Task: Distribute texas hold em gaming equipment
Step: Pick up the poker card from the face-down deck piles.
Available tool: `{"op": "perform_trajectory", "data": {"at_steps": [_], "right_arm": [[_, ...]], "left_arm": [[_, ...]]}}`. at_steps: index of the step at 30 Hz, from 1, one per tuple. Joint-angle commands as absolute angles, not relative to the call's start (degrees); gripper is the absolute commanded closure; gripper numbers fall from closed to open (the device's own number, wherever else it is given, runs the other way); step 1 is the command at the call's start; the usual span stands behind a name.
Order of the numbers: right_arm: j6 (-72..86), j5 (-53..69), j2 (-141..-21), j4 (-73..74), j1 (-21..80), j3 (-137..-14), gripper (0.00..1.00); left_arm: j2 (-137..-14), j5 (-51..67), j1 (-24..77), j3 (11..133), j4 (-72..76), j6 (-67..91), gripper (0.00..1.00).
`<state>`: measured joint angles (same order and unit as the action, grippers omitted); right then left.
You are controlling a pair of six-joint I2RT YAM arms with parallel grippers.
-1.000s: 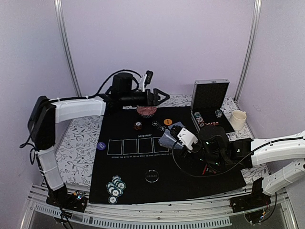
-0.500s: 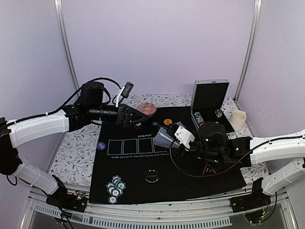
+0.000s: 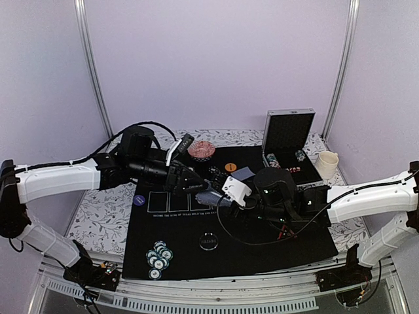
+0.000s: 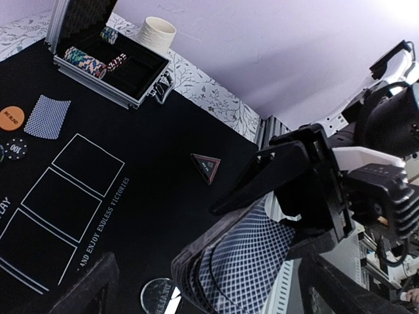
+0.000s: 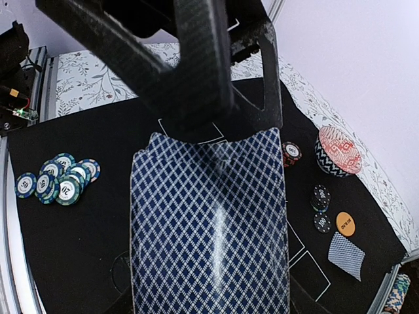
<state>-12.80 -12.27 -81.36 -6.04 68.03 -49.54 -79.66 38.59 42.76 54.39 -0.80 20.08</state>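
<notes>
Left arm (image 3: pixel 65 176) stretched rightward, jaws spread wide (nothing gripped), right arm (image 3: pixel 366 196) reaching leftward, jaws clamping card deck (image 5: pixel 209 222)

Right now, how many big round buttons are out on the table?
3: an orange button by the far edge of the mat, a blue button at its left edge, and a dark button near its front middle. Others may be hidden from view.

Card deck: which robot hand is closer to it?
Right. The right hand is gripping the card deck, holding it up over the mat. The left hand is wide open with its fingers either side of the deck's end; I can't tell if they touch.
</notes>
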Motion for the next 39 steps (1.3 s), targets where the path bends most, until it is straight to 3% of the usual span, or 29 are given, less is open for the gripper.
{"op": "perform_trajectory", "data": {"at_steps": [1, 10, 18, 26, 34, 36, 39], "right_arm": [[-13.69, -10.92, -82.44, -8.44, 68.76, -51.95, 0.51], [-14.41, -11.18, -82.38, -8.92, 69.17, -52.08, 0.51], [-14.24, -11.62, -80.63, -9.94, 69.21, -50.48, 0.51], [-13.87, -11.93, -79.36, -10.02, 69.16, -49.37, 0.51], [-13.86, -12.1, -78.97, -10.28, 69.1, -48.84, 0.51], [-13.87, -12.13, -79.01, -10.28, 69.17, -48.77, 0.51], [-13.76, -12.14, -78.93, -10.37, 69.09, -48.66, 0.51]], "left_arm": [[-81.07, 32.38, 44.45, 53.52, -1.97, 16.81, 0.02], [-83.26, 32.68, 44.98, 53.51, -3.3, 15.91, 0.12], [-81.72, 28.11, 44.74, 53.57, -5.33, 14.75, 0.3], [-80.57, 27.48, 43.8, 54.17, -7.37, 13.8, 0.29], [-77.86, 33.67, 42.6, 54.49, -6.53, 13.63, 0.13], [-77.3, 35.42, 41.85, 53.83, -5.34, 14.72, 0.15], [-77.27, 37.2, 41.31, 53.27, -4.57, 15.36, 0.29]]}}
